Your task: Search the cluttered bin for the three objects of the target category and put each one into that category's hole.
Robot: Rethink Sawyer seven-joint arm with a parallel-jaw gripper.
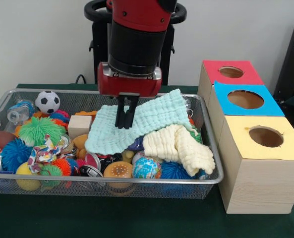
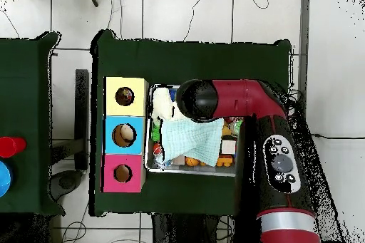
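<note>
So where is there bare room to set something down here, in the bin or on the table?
Bare green table lies in front of the wire bin and the yellow-topped box. The bin is packed: mint cloth, cream cloth, soccer ball, with the gripper hovering above the bin.

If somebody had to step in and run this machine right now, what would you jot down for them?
Gripper: fingers close together, held in the air above the wire bin; it isn't gripping the mint cloth.
Cream cloth lies beside it, over balls and toys.
Red box, blue box and yellow box stand beside the bin.
Overhead, something pale sits in the blue hole.
Left: the sorting.
</note>
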